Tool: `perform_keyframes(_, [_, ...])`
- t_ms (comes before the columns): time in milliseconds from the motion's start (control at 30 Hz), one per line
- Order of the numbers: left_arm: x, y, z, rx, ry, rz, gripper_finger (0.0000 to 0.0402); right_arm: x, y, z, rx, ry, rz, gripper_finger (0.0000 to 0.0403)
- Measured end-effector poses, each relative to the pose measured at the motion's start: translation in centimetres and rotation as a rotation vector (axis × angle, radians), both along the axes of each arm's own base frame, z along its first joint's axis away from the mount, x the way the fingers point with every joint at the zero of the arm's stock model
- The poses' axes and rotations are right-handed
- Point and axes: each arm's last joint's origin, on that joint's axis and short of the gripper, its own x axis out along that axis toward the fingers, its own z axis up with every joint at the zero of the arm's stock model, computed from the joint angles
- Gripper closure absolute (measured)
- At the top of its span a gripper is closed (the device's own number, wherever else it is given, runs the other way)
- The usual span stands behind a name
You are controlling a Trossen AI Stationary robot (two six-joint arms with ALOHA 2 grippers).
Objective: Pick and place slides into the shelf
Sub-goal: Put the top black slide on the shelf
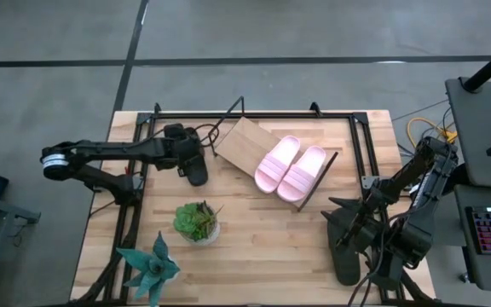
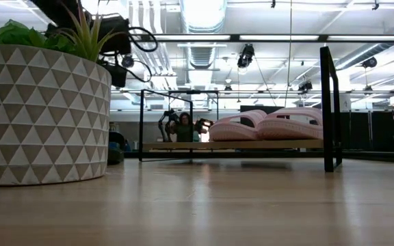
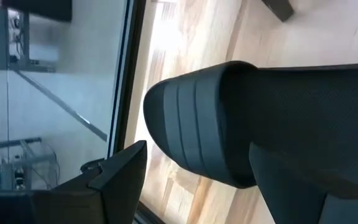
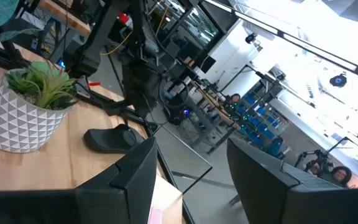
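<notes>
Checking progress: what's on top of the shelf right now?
Two pink slides lie side by side on the shelf; its other half is bare. Whatever's beneath the board is hidden.

No readable text or labels appear anywhere.

The high view looked straight down on the whole bench (image 1: 254, 230); the low view faced level across it (both caught the shelf (image 1: 239, 145)); wrist cameras sat close behind their pincers.
</notes>
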Motion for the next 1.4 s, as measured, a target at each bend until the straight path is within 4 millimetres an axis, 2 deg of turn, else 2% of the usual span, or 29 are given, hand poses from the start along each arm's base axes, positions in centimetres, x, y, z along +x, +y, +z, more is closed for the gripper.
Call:
perform_keyframes(233, [-0.6,1.0,-1.1,-0.009,-0.036,0.03,0.0134,0.0,0.0,-0.1,0.012,0.014,0.003,0.0216])
perform_keyframes(533, [0.0,2.7,-2.5,-0.03,-0.026,0.079,0.0134,0.0,0.0,-0.1,0.014,0.017,0.004,0.0216])
perform_keyframes(867, [0.3,4.2,-4.8,-0.062,0.066,0.134,0.0141,0.0,-0.1,0.0,0.016,0.015,0.004,0.0216])
perform_keyframes(967, [0.4,4.5,-5.0,-0.06,0.069,0.137,0.0165,0.0,-0.1,0.0,0.017,0.015,0.004,0.0216])
perform_keyframes(1100, [0.5,5.0,-5.1,-0.052,0.061,0.144,0.0219,0.0,-0.1,0.0,0.017,0.015,0.004,0.0216])
perform_keyframes(1267, [0.3,5.3,-5.1,-0.044,0.083,0.132,0.0312,0.0,-0.1,0.0,0.017,0.015,0.004,0.0216])
perform_keyframes(1400, [-0.2,5.1,-4.1,-0.033,0.101,0.094,0.0388,-0.1,-0.1,0.1,0.013,0.012,0.003,0.0216])
